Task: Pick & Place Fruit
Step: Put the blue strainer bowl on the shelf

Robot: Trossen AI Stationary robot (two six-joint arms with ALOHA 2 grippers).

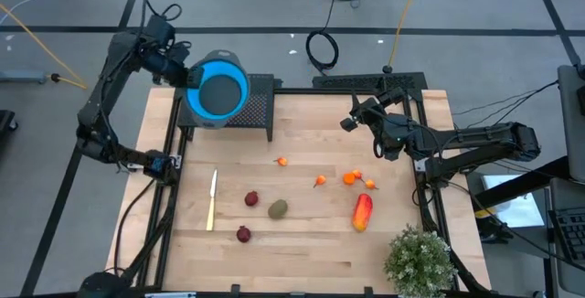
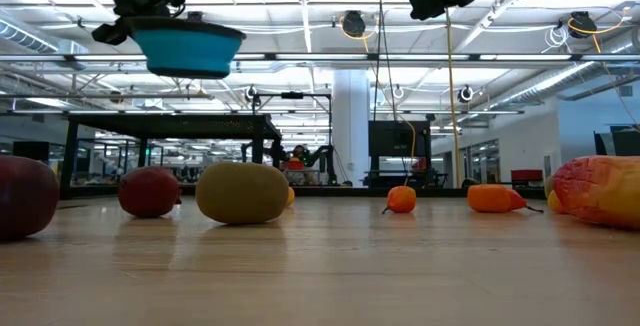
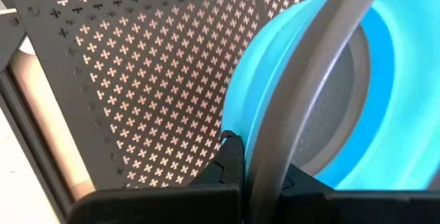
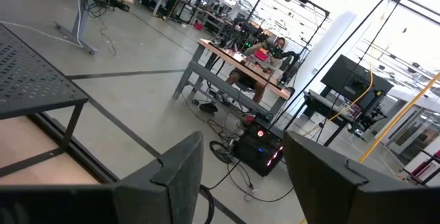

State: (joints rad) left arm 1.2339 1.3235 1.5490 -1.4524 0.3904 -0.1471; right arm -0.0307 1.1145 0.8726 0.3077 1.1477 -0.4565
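Left fingers [image 3: 237,172] pinched on blue bowl [image 1: 219,90] rim, held aloft, right fingers [image 4: 240,176] parted, empty, above fruit [image 1: 362,212]

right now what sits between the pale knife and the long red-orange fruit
In the high view, the pale slim knife and elongated red-orange fruit have a dark red round fruit and an olive-green oval fruit between them.

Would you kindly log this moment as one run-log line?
left end effector: shut on blue bowl, raised | right end effector: open, empty, raised | fruit: on table

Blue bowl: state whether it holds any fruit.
Empty. The blue bowl, held aloft by the left gripper, shows a bare inside; the fruit lies on the table.
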